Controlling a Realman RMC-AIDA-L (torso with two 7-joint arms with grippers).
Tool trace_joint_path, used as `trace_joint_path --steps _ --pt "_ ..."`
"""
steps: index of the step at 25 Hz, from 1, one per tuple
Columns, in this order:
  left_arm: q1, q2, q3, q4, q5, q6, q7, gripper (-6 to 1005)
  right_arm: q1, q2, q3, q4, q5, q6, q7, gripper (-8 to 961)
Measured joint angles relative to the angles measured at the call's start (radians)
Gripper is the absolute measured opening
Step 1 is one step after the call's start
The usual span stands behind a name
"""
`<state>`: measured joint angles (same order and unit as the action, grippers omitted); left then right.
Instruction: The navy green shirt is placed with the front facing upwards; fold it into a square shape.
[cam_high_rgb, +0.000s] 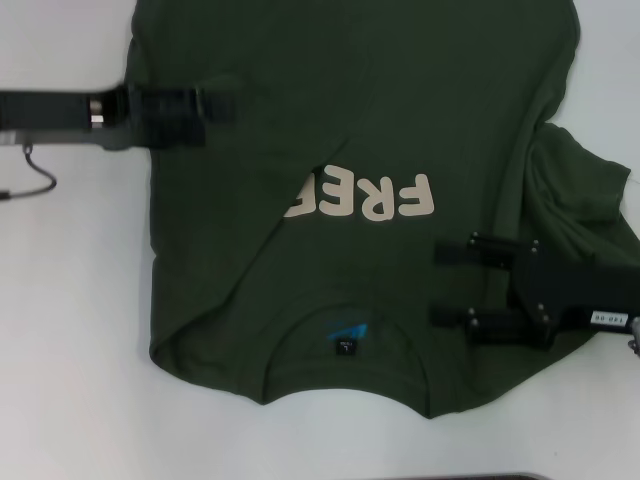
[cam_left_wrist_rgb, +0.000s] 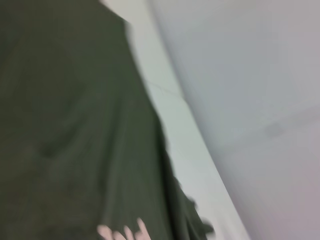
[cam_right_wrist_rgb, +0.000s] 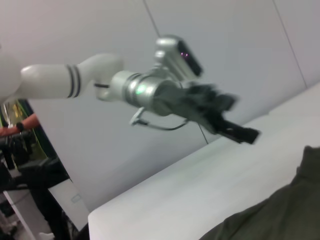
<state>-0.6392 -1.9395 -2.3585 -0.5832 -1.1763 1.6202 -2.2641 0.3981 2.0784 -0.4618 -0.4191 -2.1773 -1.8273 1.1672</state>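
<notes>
The navy green shirt lies on the white table with its collar and blue neck label toward the near edge. Its left side is folded inward, and this flap covers the end of the cream lettering. The right sleeve is bunched up. My left gripper reaches in over the shirt's left edge at the far left; the right wrist view shows that left gripper raised above the table. My right gripper is open over the shirt's right shoulder area. Dark cloth fills the left part of the left wrist view.
A thin black cable hook hangs below the left arm on the bare table. The table's near edge runs along the bottom. A grey wall stands behind the table, and a person's arm shows off to one side.
</notes>
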Motion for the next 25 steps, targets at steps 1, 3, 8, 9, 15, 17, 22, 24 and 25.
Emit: trace_joint_path --steps 1,3,8,9,15,17,22,24,25 --pt "0.008 -0.003 0.000 -0.011 0.007 0.030 0.054 904 0.008 -0.001 -0.001 -0.008 0.000 0.001 0.039 884" --pt "0.039 -0.019 0.000 -0.051 0.022 0.095 0.196 903 0.026 -0.003 -0.003 -0.025 -0.002 0.004 0.138 884" --pt "0.175 -0.096 -0.014 -0.184 0.013 0.163 0.467 904 0.046 -0.005 0.012 -0.060 0.034 -0.003 0.306 884" --pt "0.203 -0.112 -0.014 -0.208 0.012 0.167 0.510 904 0.047 -0.005 0.013 -0.063 0.046 -0.004 0.330 884" --pt "0.291 -0.143 -0.016 -0.225 0.006 0.211 0.666 903 0.038 -0.008 0.006 -0.132 0.062 -0.011 0.462 884" --pt "0.306 -0.151 -0.021 -0.226 0.004 0.250 0.673 903 0.022 -0.012 0.003 -0.172 0.044 -0.014 0.529 884" --pt "0.307 -0.161 -0.042 -0.241 0.003 0.303 0.663 903 -0.010 -0.072 0.001 -0.272 -0.029 -0.022 0.799 884" --pt "0.305 -0.161 -0.044 -0.248 0.003 0.319 0.648 903 -0.013 -0.116 0.005 -0.290 -0.065 -0.026 0.921 884" --pt "0.303 -0.161 -0.044 -0.250 0.003 0.326 0.635 903 -0.012 -0.146 0.009 -0.294 -0.084 -0.023 0.985 884"
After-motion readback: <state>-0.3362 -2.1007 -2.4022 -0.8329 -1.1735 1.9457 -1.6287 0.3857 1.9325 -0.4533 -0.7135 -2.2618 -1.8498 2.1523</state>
